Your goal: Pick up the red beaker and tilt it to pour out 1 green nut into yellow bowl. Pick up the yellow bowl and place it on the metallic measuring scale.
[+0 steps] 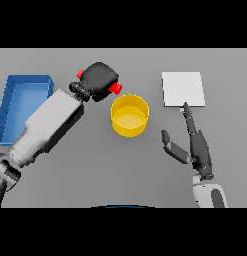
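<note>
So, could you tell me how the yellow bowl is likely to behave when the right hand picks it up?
The yellow bowl looks rigid, with straight walls, so it probably won't flex. Its wide, low shape suggests it won't tip easily. The smooth sides may slip in the right hand, whose fingers are open now.

Inspector A: Setting classified as a bare test bench, laboratory type. Grounds: a plain grey surface with no walls, furniture or household fittings in view.

Inspector B: Supporting items?

Inspector A: A flat metallic measuring scale at the far right, a blue tray at the far left, a yellow bowl between them. A red beaker is noted. Measuring and pouring ware only.
</note>
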Controlling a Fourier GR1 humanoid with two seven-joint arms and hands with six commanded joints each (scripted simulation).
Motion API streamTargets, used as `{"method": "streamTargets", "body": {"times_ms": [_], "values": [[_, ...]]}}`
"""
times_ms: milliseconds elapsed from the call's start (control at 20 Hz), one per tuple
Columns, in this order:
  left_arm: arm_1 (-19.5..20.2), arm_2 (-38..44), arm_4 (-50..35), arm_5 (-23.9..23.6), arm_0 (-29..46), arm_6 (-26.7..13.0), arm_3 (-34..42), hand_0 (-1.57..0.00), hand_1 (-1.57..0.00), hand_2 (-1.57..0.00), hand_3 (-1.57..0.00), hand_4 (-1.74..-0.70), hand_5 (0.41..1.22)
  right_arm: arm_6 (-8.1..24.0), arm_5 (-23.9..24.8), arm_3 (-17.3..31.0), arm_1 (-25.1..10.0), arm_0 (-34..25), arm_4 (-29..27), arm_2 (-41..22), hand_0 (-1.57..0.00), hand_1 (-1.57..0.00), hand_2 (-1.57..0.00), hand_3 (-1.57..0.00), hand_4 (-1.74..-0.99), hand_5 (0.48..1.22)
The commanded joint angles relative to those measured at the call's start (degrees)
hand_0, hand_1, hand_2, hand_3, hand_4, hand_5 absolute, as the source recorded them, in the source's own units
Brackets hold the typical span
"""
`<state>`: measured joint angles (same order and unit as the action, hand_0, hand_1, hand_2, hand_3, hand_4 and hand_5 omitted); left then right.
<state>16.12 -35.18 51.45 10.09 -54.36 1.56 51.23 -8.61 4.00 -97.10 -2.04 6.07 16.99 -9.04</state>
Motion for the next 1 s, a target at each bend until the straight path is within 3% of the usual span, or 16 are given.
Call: {"method": "streamTargets", "body": {"times_ms": [0, 50, 250, 400, 950], "values": [[0.1, -1.8, 1.5, 1.6, -1.6, 0.2, -0.6, -1.57, -1.57, -1.57, -1.57, -1.58, 1.212, -0.1, 0.0, 0.0, 0.1, 0.1, 0.0, 0.0, 0.0, 0.0, 0.0, 0.0, -1.063, 0.681], [-0.4, -3.3, 2.9, 3.1, -3.4, -0.2, -1.7, -1.57, -1.57, -1.57, -1.57, -1.61, 1.214, 1.7, -0.3, -0.1, 0.1, -0.5, -0.5, 0.2, 0.0, 0.0, 0.0, 0.0, -1.06, 0.675], [-1.1, -9.0, 8.7, 5.4, -7.1, 1.6, -5.2, -1.57, -1.57, -1.57, -1.57, -1.68, 1.218, 2.3, -0.4, 1.1, -0.1, -1.7, -0.3, 0.2, 0.0, 0.0, 0.0, 0.0, -1.067, 0.684], [-1.3, -12.6, 13.0, 6.4, -10.4, 2.0, -8.3, -1.57, -1.57, -1.57, -1.57, -1.71, 1.219, 0.9, -1.1, 0.6, -0.1, -0.5, -0.7, -0.2, 0.0, 0.0, 0.0, 0.0, -1.064, 0.69], [-4.1, -20.7, 22.7, 3.1, -12.8, 1.3, -10.3, -1.57, -1.57, -1.57, -1.57, -1.74, 1.221, 0.3, 0.0, 0.8, 1.2, 0.1, 0.0, -0.6, 0.0, 0.0, 0.0, 0.0, -1.065, 0.684]]}}
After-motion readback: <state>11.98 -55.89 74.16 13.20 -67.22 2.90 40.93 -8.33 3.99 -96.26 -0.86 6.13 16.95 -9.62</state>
